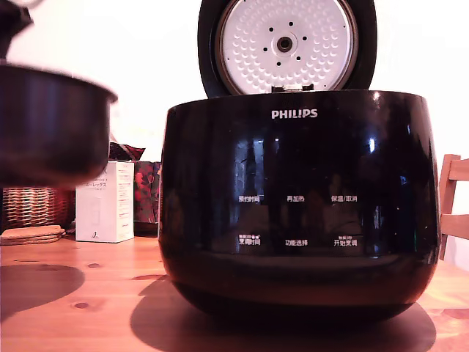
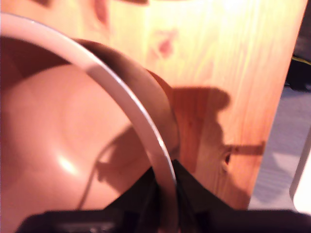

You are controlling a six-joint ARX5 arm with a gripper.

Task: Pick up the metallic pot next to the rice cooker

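Warm pine boards [image 1: 102, 293] run under everything, knotted and orange in this light, and I start from what sits nearest me.

Nearest is my own gripper [image 2: 165, 187]: in the wrist view my two dark fingers [image 2: 192, 191] stand one on each side of the pale rim of the metallic pot [image 2: 63, 145], one inside the bowl, one outside. They are nearly together, with only the thin wall between them, so I am clamped on the rim. The pot spreads away from my fingers as a smooth, round hollow; being round, it has no long axis to line up with.

In the exterior view the metallic pot [image 1: 47, 125] hangs at the far left of that view, blurred, its rounded bottom well clear of the boards and its shadow [image 1: 37, 286] lying on the wood below. I judge the lift is done or nearly so. Since I hold only one edge, the bowl's weight hangs off to the side of my grip; a tilt or a slip at the rim is the risk.

To the right in that view, apart from the pot, stands the rice cooker [image 1: 300, 213], glossy black, lid [image 1: 286, 45] raised with its white dimpled plate showing. Farther back are a white carton [image 1: 105, 202], a wicker basket [image 1: 33, 205] and a wooden chair [image 1: 454, 198].
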